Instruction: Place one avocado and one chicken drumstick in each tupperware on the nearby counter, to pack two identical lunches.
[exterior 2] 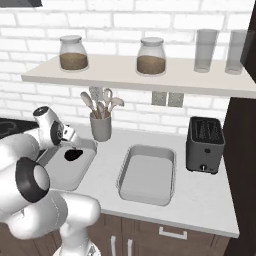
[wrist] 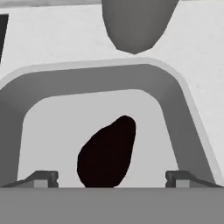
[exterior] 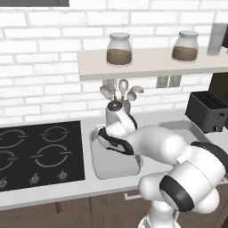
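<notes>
Hand view shows the gripper (wrist: 112,178) spread wide just above the near-black avocado (wrist: 107,153) lying in the left tupperware (wrist: 175,94), so this drop looks finished; next, fetching a chicken drumstick.

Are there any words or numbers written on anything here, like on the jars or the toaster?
None: no words, numbers or brand names can be read anywhere.
Jars on the shelf: brown contents, no labels.
Toaster: plain black, no writing.
Stove: ring marks and knobs, no numbers to read.
Tupperware with the dark avocado: no print.
</notes>
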Motion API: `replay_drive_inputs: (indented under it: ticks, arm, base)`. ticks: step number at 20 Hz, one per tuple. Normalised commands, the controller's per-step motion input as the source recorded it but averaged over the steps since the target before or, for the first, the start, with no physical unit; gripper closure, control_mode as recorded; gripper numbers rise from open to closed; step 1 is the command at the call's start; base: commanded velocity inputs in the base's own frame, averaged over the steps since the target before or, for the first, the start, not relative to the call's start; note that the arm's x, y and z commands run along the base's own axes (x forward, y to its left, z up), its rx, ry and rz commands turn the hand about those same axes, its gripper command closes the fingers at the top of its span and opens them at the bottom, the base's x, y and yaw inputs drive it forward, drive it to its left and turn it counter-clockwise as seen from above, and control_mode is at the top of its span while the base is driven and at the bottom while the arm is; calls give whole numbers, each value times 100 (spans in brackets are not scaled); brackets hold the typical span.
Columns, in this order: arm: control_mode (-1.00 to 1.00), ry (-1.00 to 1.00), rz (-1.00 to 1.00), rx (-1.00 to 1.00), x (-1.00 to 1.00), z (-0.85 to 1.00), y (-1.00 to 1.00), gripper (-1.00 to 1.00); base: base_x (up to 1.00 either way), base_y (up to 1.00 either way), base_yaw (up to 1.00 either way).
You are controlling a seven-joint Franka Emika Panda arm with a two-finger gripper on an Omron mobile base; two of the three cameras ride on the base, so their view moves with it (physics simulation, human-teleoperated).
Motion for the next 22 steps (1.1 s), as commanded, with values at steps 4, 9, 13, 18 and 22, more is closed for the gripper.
replay_drive_inputs:
  ticks: [4, 9, 13, 18, 22]
  arm:
    - [-100, 0, -7, 0, -96, 63, -33, -100]
    - [-100, -3, -6, 1, -100, -5, -65, -100]
    - [-100, -3, -4, 6, -100, 2, -74, -100]
    - [100, 0, -1, 5, -80, 22, -39, -100]
    - [100, 0, 0, 0, 0, 0, 0, -100]
  base:
    - [0, 0, 0]
    - [0, 0, 0]
    - [0, 0, 0]
    - [-20, -12, 0]
    - [-100, -64, -1]
